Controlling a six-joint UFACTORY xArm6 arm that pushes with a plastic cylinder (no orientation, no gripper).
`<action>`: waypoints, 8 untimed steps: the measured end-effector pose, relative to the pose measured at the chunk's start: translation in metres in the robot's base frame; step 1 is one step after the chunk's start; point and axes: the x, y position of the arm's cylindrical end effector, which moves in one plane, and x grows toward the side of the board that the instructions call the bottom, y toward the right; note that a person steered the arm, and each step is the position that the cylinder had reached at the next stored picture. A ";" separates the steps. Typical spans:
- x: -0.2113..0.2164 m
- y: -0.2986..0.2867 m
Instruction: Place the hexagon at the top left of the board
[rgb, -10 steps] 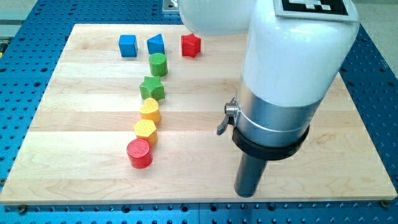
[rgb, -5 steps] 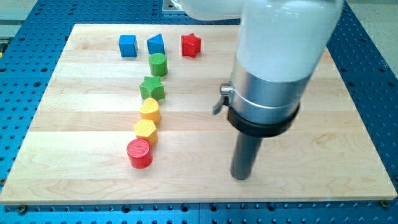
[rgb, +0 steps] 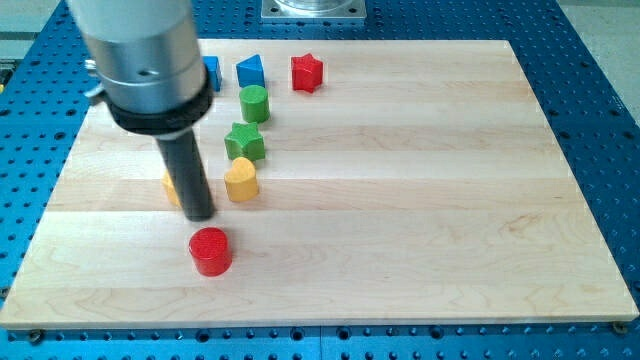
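The yellow hexagon lies left of the middle of the wooden board, mostly hidden behind my rod; only its left edge shows. My tip rests on the board against the hexagon's right side, left of the yellow heart and just above the red cylinder.
Along the view's top stand a blue cube, partly hidden by the arm, a blue triangle and a red star. A green cylinder and a green star sit below them.
The arm has swept from the board's lower right to the left side. The yellow hexagon has shifted left out of the column, and the red cylinder has moved slightly down and left.
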 end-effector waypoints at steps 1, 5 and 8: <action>-0.052 -0.026; -0.122 -0.080; -0.094 -0.113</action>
